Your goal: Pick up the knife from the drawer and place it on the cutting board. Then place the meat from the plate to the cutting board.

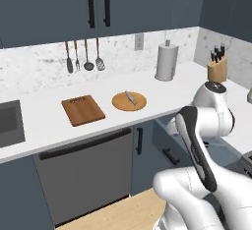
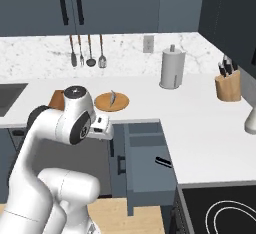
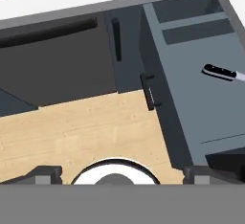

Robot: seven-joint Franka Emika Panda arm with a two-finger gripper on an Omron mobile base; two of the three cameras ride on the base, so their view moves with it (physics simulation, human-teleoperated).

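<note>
The dark blue-grey drawer (image 2: 145, 170) stands pulled open below the counter, and the knife (image 3: 222, 72) lies inside it with its black handle (image 2: 163, 162) showing. My gripper (image 3: 122, 175) hovers above the floor to the left of the drawer front, open, with its fingertips (image 3: 48, 174) wide apart and nothing between them. On the counter lies the reddish-brown cutting board (image 1: 82, 109). Right of it is the round tan plate (image 1: 129, 101), and the small grey meat (image 1: 130, 98) rests on it. In the right base view my arm covers most of the board.
A paper towel roll (image 1: 167, 62) and a knife block (image 1: 217, 67) stand at the back of the counter. Utensils (image 1: 83, 57) hang on the wall. The sink (image 1: 10, 123) is at the left, the dishwasher front (image 1: 83, 175) below, and a stovetop (image 2: 220, 213) at the right.
</note>
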